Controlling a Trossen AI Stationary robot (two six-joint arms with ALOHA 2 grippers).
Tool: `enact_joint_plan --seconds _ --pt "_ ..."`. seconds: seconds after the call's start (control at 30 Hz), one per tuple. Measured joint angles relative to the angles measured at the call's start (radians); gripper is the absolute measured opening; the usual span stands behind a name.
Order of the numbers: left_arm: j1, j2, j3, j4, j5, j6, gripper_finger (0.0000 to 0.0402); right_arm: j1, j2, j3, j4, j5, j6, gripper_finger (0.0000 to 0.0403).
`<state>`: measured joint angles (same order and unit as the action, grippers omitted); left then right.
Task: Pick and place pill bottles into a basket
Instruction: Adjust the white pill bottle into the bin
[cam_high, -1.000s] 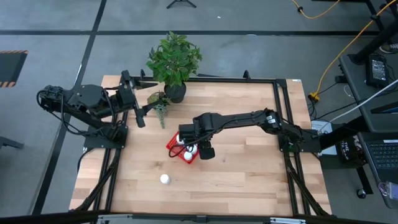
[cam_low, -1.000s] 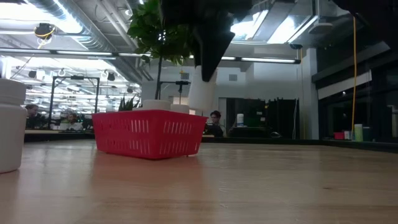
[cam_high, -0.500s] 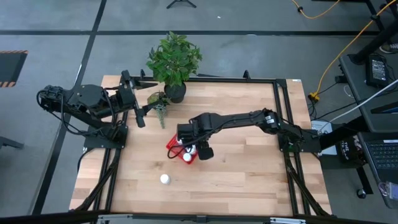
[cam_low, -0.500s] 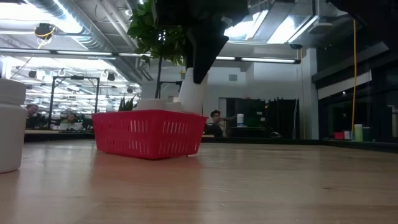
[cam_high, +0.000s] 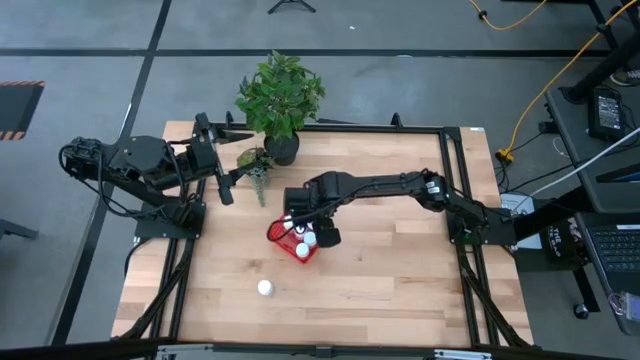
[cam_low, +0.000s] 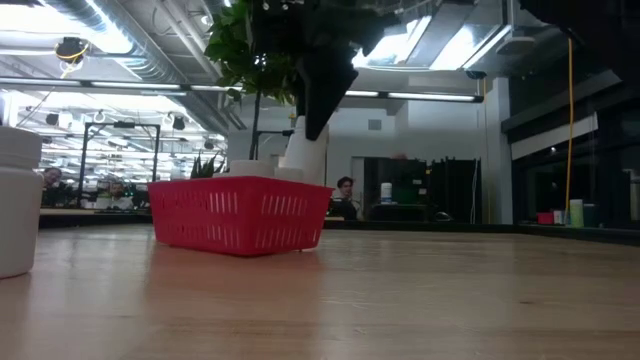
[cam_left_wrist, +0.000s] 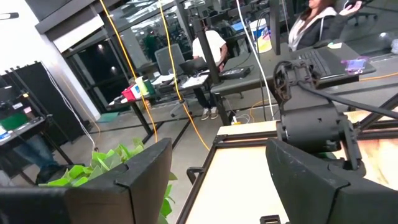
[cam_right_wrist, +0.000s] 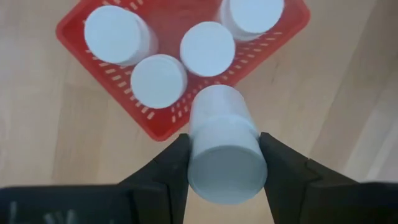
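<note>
Right end effector (cam_right_wrist: 222, 163) clamped on one white pill bottle (cam_right_wrist: 222, 148), a finger pressed to each side, held above the red basket (cam_right_wrist: 158, 127) over its near corner wall. In the high view, same end effector (cam_high: 305, 236) poised over the basket (cam_high: 277, 235) near desk (cam_high: 400, 290) centre, the arm reaching in from 3 o'clock. Four more pill bottles standing inside the basket, white caps up: one (cam_right_wrist: 116, 35), a second (cam_right_wrist: 159, 81), a third (cam_right_wrist: 208, 48), a fourth (cam_right_wrist: 252, 15) partly cut off at the frame edge. One last bottle (cam_high: 265, 288) alone on the bare wood, at 7 o'clock from the basket, well apart. From desk height, held bottle (cam_low: 303, 153) tilted just above the basket rim (cam_low: 240, 184). Left end effector (cam_left_wrist: 217, 180) parked at 9 o'clock beside the potted plant (cam_high: 281, 97), fingers spread apart, nothing between them.
</note>
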<state>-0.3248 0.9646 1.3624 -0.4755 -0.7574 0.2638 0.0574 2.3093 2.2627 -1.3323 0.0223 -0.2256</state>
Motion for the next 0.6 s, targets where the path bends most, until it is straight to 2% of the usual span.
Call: enact_joint_plan --seconds 0.6 --pt "0.000 0.000 0.000 0.000 0.000 0.000 0.0255 -0.007 0.000 0.000 0.056 -0.027 -0.042 0.0154"
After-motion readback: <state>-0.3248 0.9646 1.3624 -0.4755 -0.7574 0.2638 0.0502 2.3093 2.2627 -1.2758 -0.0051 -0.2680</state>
